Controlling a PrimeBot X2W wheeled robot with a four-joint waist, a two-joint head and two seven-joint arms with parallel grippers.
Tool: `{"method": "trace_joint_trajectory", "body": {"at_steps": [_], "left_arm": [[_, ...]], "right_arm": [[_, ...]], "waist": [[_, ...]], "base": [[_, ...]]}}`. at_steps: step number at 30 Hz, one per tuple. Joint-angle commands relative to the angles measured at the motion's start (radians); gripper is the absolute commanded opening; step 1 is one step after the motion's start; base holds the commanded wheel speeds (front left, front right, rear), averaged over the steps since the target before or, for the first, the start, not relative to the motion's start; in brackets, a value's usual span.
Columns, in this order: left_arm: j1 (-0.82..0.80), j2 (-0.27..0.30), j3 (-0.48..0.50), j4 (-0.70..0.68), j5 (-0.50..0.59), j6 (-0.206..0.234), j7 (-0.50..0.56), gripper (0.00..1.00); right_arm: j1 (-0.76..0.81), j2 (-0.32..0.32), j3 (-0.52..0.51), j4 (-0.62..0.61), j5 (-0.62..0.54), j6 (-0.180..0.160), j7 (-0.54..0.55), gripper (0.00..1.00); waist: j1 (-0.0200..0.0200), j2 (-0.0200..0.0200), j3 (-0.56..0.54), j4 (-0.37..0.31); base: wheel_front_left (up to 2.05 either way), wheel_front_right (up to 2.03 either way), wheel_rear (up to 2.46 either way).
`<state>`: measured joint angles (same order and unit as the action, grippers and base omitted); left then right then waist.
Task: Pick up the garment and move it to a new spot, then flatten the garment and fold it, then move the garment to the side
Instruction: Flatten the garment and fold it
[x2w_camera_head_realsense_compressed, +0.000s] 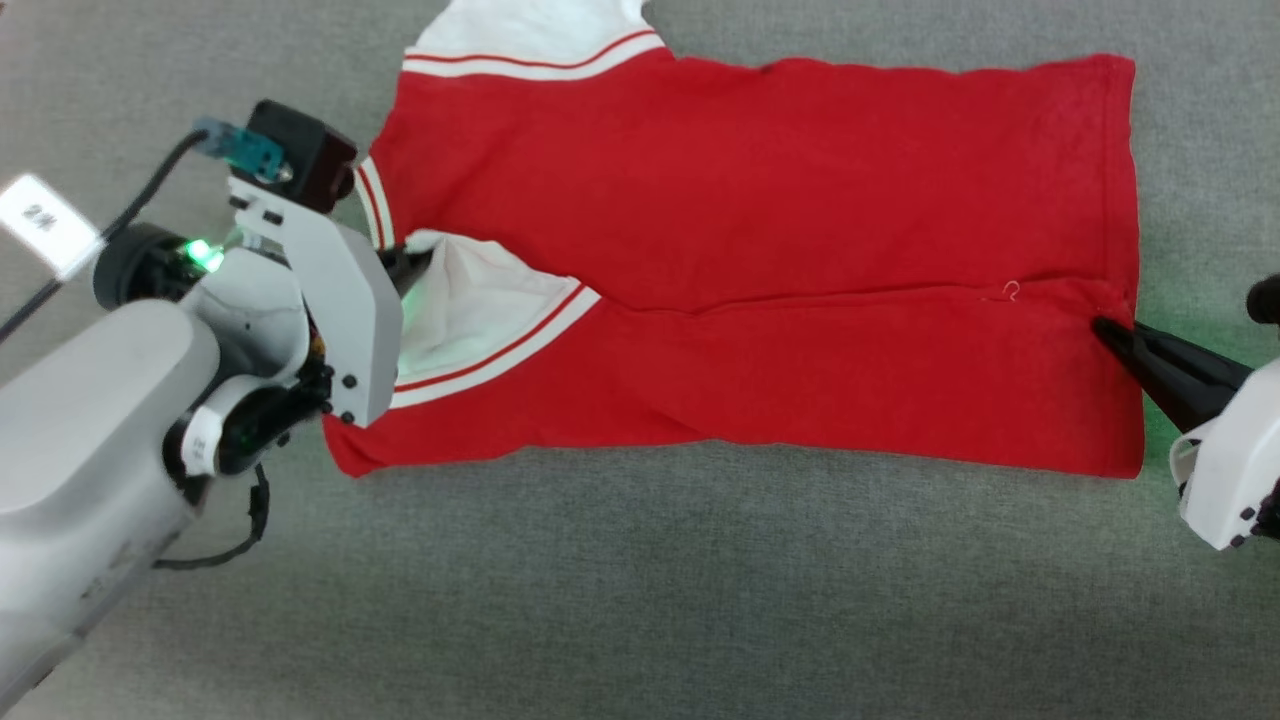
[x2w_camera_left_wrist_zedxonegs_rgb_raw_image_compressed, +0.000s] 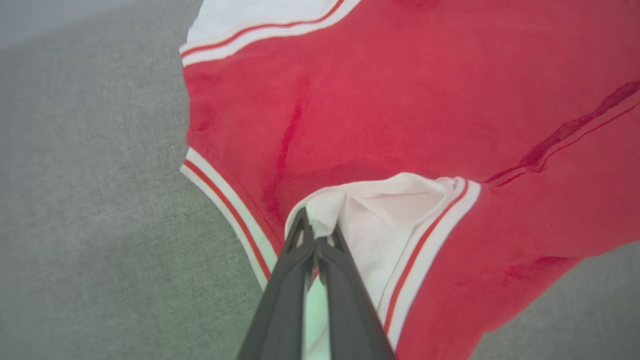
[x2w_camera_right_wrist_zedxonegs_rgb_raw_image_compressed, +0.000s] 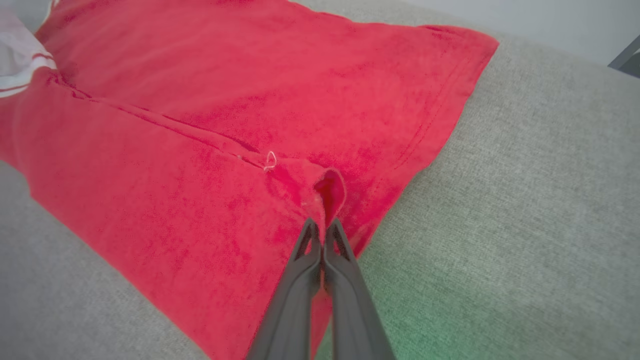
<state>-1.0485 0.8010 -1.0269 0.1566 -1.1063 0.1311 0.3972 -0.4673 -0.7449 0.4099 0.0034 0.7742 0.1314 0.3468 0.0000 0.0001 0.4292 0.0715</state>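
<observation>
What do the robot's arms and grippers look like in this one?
The left arm and right arm have pale grey-white shells. The left gripper and right gripper each have two long, tapering dark fingers. On the left: a dark camera block, black cable, white label tag, green light.

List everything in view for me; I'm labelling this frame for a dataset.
garment: one, red and white with striped trim, lying across the surface with a fold edge running along its middle
thread loop: one, white, on the garment near its hem
surface: one, grey fabric, under everything
left arm: one, pale grey with a white tag, at the garment's sleeve end
left claw: one, dark, shut on the garment's white sleeve
right arm: one, white, at the hem end
right claw: one, dark, shut on a pinch of the garment's hem
</observation>
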Motion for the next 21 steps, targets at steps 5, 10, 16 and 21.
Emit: {"method": "trace_joint_trajectory", "body": {"at_steps": [5, 10, 16, 21], "left_arm": [[-0.025, -0.042, -0.014, 0.102, -0.042, -0.033, 0.067, 0.06], [-0.048, -0.052, -0.014, 0.165, -0.06, -0.036, 0.109, 0.85], [-0.061, -0.054, -0.006, 0.191, -0.066, -0.035, 0.114, 1.0], [-0.045, -0.046, 0.0, 0.187, -0.059, -0.04, 0.085, 1.0]], "right_arm": [[-0.051, 0.012, 0.023, 0.029, 0.016, -0.001, 0.03, 0.0], [-0.09, 0.024, 0.032, 0.057, 0.037, -0.001, 0.066, 0.0], [-0.12, 0.037, 0.04, 0.079, 0.044, -0.001, 0.104, 1.0], [-0.13, 0.042, 0.05, 0.085, 0.04, -0.001, 0.115, 1.0]], "waist": [[0.0, -0.0001, 0.024, -0.014], [0.0, -0.0001, 0.015, -0.009], [0.0, -0.0001, -0.018, 0.004], [0.0, -0.0001, -0.055, 0.015]], "base": [[0.0, 0.0, 0.0], [0.0, 0.0, 0.0], [0.0, 0.0, 0.0], [0.0, 0.0, 0.0]]}}
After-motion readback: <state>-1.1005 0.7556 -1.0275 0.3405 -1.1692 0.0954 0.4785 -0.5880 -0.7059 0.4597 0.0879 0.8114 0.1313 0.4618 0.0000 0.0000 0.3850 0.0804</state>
